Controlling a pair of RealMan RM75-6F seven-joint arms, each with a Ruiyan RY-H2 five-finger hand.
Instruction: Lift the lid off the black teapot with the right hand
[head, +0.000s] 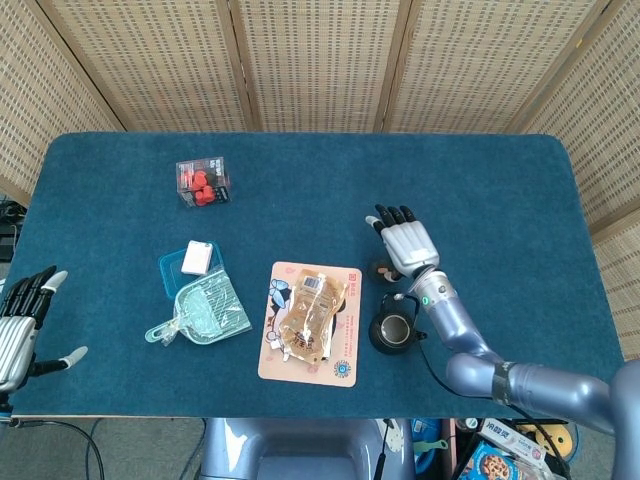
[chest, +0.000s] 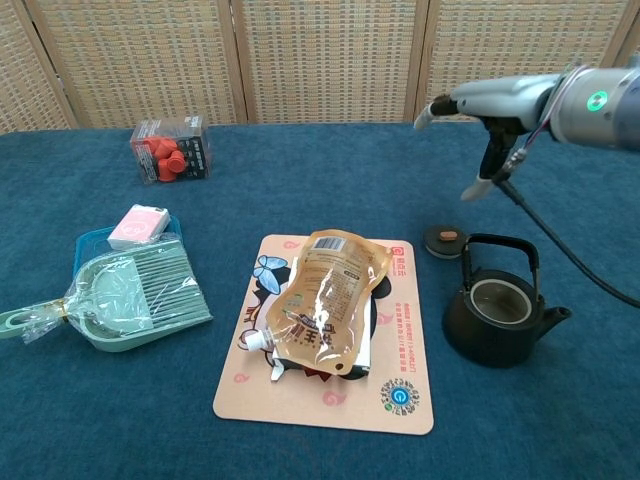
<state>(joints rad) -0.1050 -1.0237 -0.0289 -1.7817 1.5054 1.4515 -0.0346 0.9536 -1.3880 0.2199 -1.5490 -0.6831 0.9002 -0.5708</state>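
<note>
- The lid (chest: 444, 240) is lying on the desk (chest: 300, 160) just beside the teapot (chest: 500, 312), behind its left shoulder, so the pot is standing uncovered (the lift looks done).
- The right hand (chest: 480, 120) is hovering above and behind the teapot, fingers spread, holding nothing.
- Next, I judge, only clearing the arm away.

No words or numbers can be read; the peach-coloured rectangular card mat (chest: 330, 398) carries a round green logo and a QR code, both illegible.
</note>
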